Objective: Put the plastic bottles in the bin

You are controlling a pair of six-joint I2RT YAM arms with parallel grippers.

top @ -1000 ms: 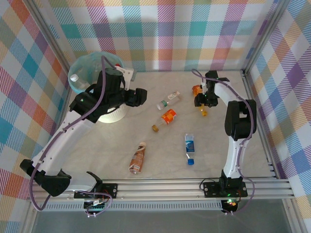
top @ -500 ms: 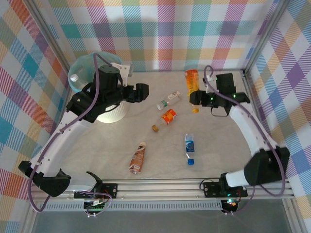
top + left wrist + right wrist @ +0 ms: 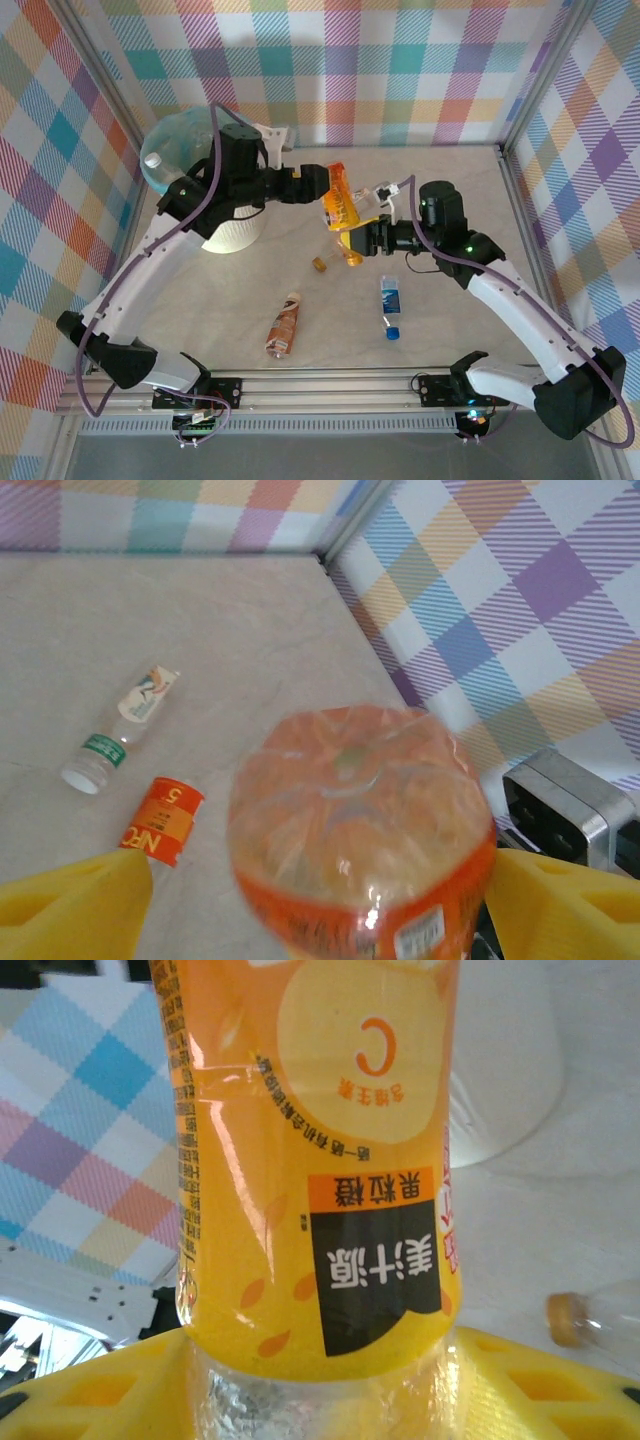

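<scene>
A large orange-juice plastic bottle (image 3: 340, 200) hangs above the table's middle, with my right gripper (image 3: 362, 238) shut on its clear neck end (image 3: 320, 1400). My left gripper (image 3: 318, 186) stands open around the bottle's base (image 3: 355, 810). A gap shows at the left finger (image 3: 75, 900), and the right finger (image 3: 565, 900) sits close to the bottle. The bin (image 3: 180, 150), a white bucket with a teal bag over its rim, stands at the back left behind the left arm. More plastic bottles lie on the table: a brownish one (image 3: 284, 325), a clear blue-capped one (image 3: 390, 300) and a small gold-capped one (image 3: 322, 263).
A clear green-labelled bottle (image 3: 125, 725) and an orange-labelled one (image 3: 160, 820) lie below the held bottle. A white-capped bottle (image 3: 153, 161) shows inside the bin. Checked walls enclose the table. The bucket's white side (image 3: 505, 1080) is behind the held bottle.
The right arm swung the orange bottle from the back right to the table's middle. The left gripper moved right, away from the bin, to the bottle's base.
</scene>
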